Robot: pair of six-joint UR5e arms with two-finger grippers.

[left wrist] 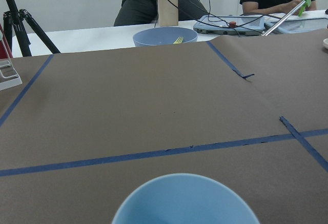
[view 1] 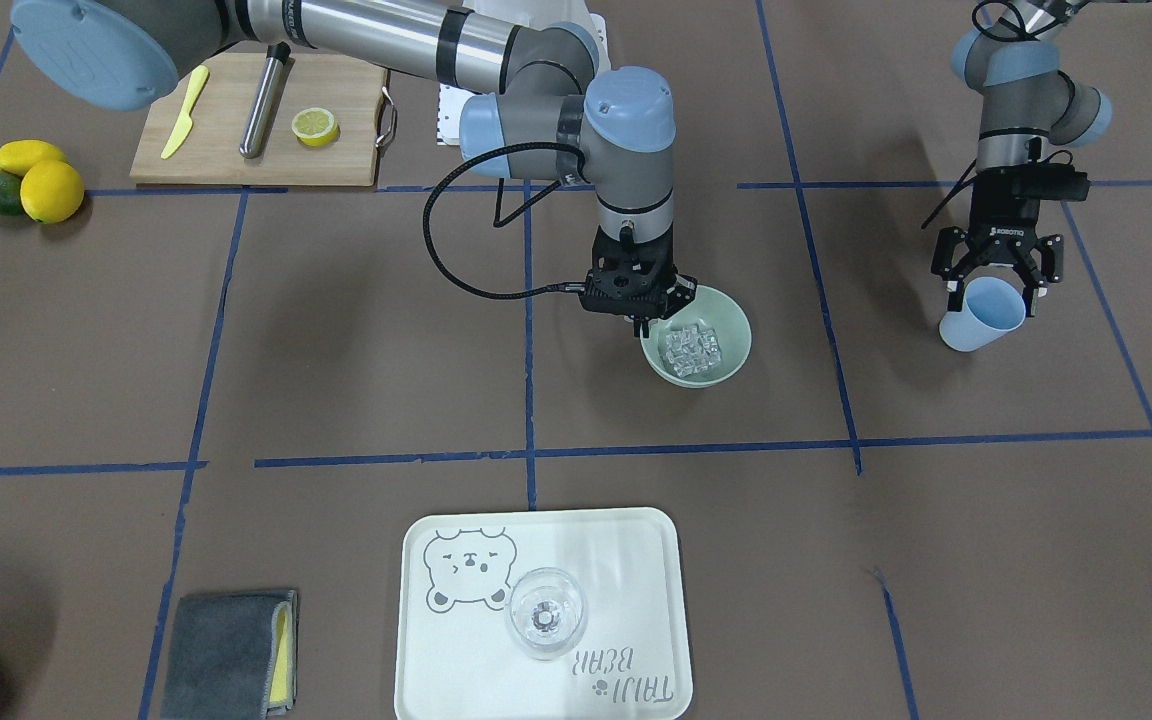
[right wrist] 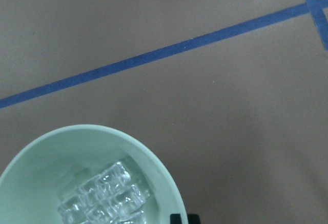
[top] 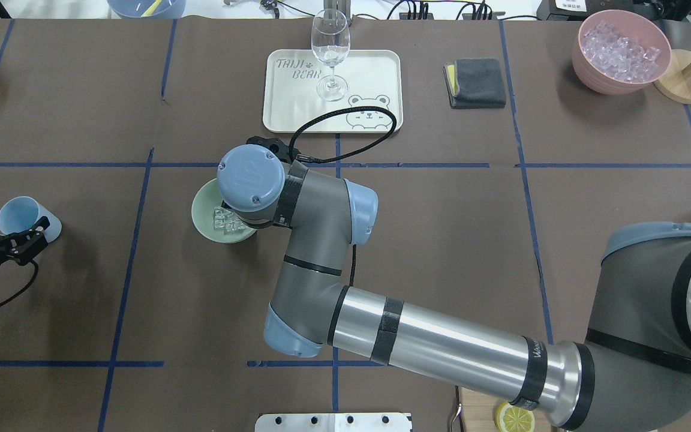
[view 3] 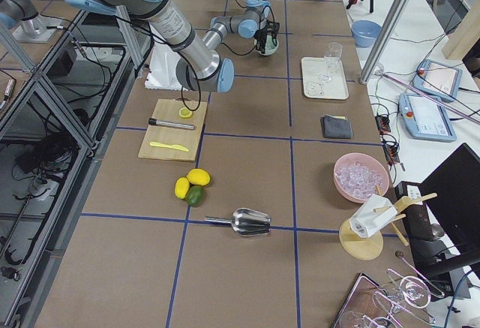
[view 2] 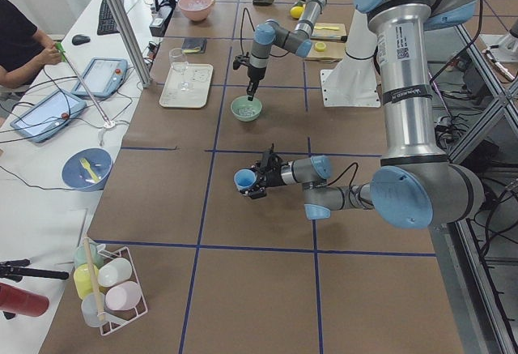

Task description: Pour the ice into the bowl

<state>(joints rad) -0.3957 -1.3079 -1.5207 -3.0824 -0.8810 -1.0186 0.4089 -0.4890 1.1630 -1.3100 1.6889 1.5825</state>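
Right pincer (view 1: 641,322) on ice-filled bowl (view 1: 726,340)

Brown worktop (top: 441,240) gridded with blue tape lines (top: 525,165), white side table (view 2: 48,176) alongside, metal frame rails (view 3: 45,95) beyond, even bright light.

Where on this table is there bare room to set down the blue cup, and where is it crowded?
Bare brown paper lies around the left gripper, which holds the blue cup. More lies between the bowl and the tray. It is crowded at the bowl itself, where the right gripper grips the rim beside the ice.
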